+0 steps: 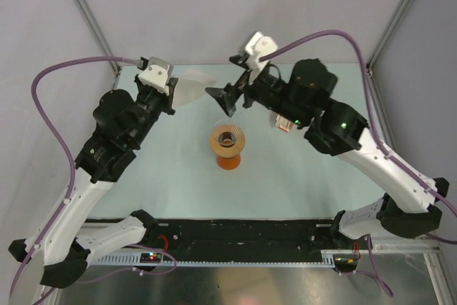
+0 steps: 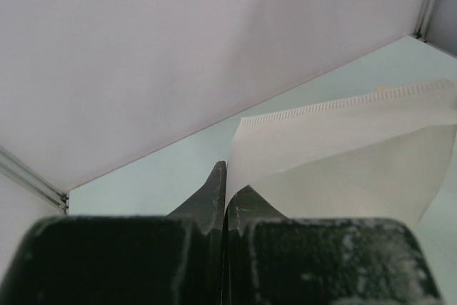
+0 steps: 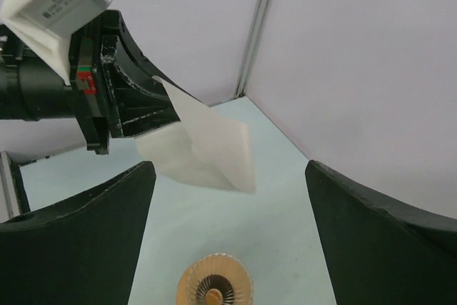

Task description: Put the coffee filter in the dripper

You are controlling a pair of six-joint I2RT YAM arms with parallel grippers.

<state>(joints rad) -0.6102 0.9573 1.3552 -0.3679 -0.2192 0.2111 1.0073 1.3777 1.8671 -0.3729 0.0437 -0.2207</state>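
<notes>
The left hand (image 1: 171,96) pinched the coffee filter (image 1: 194,88) at upper centre, the dripper (image 1: 227,138) lying below-right of it; the right hand (image 1: 231,95) stood spread nearby.

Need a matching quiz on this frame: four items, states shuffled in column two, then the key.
Column one:
1. thin white paper coffee filter
2. round tan-brown dripper
3. left gripper
4. right gripper

Column two:
A. open, holding nothing
B. sitting atop the orange vessel
C. shut on a corner of the paper
D. held up off the table

Pairs: 1-D, 2-B, 3-C, 4-A
</notes>
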